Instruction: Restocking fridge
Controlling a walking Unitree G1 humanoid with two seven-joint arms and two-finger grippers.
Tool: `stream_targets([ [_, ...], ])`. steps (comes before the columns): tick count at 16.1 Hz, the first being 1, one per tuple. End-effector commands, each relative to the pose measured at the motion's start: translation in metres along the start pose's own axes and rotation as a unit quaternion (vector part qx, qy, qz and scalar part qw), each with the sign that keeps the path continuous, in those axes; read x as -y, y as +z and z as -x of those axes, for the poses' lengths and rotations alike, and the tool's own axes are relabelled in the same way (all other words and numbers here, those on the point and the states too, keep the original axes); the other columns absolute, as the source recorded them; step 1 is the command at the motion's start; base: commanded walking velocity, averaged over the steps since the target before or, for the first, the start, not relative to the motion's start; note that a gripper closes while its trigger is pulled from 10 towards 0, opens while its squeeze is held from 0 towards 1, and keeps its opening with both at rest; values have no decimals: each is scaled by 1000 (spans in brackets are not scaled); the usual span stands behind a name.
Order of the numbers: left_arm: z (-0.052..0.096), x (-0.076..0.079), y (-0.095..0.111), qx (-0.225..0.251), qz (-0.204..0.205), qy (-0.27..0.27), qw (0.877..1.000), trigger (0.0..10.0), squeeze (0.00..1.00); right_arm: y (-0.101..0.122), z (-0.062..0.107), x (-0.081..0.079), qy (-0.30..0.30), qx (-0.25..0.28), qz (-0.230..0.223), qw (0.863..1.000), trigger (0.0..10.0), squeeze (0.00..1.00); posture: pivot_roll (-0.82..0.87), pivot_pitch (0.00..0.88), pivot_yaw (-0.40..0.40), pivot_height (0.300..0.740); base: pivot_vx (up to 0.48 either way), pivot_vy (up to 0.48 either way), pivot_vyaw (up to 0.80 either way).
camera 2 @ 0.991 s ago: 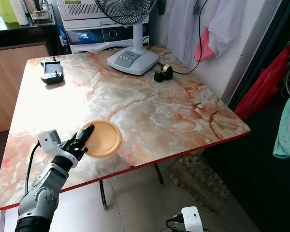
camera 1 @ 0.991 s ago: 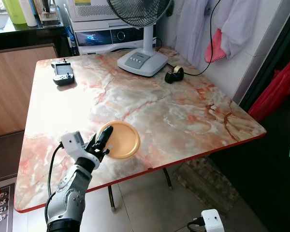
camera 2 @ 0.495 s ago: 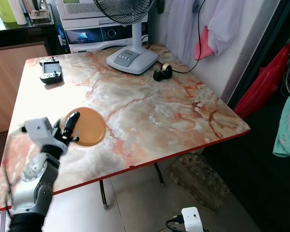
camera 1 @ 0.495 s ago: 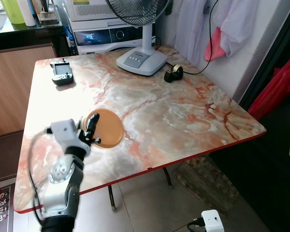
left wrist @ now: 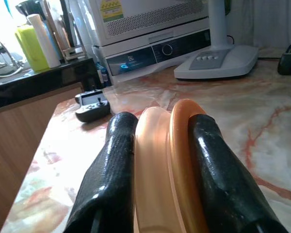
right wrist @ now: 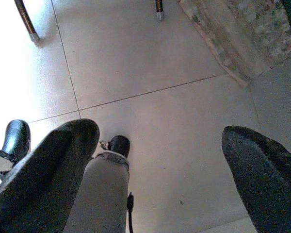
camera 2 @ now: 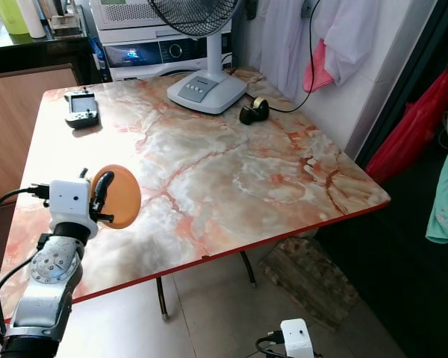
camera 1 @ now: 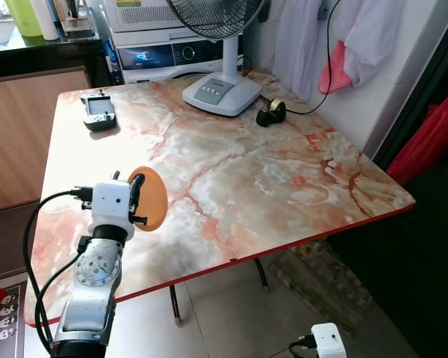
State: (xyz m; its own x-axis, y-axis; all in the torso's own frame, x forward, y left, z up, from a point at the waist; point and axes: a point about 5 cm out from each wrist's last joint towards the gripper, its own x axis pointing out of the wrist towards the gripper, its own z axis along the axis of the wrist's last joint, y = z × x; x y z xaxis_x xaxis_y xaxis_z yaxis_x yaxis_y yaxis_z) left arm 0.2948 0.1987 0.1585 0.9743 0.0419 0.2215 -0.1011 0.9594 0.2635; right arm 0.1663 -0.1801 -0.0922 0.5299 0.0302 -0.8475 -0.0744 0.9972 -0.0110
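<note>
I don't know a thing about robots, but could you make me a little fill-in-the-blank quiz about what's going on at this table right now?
1. The left gripper is shut on an orange ____.
2. The white fan stands on the marble table near a black ____ dispenser.
3. The right gripper hangs over the tiled floor with its fingers ____.
4. The plate is held up on its ____, off the tabletop.

Missing words: plate; tape; open; edge

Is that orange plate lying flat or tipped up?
Tipped on edge: the round orange plastic plate stands lifted off the table, pinched in the left hand.
</note>
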Motion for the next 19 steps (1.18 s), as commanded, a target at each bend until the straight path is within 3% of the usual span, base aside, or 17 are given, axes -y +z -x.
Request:
stream_targets([
  [1,-3,-2,13,32,-10,8,999,10000,0,-2,0,0,-3,0,-13,1000,10000,0,86,0,-27,740,0,0,0],
  [6,-4,4,14,38,-19,-9,999,10000,0,-1,0,-2,-3,3,-19,1000,10000,0,81,0,-18,740,0,0,0],
  [10,-5,15,15,42,-4,-29,999,10000,0,-2,0,-1,-3,1,-21,1000,10000,0,75,0,-17,740,0,0,0],
  [19,-7,22,17,52,-4,-46,998,10000,0,-4,1,-1,-3,-1,-22,1000,10000,0,73,0,-15,740,0,276,0],
])
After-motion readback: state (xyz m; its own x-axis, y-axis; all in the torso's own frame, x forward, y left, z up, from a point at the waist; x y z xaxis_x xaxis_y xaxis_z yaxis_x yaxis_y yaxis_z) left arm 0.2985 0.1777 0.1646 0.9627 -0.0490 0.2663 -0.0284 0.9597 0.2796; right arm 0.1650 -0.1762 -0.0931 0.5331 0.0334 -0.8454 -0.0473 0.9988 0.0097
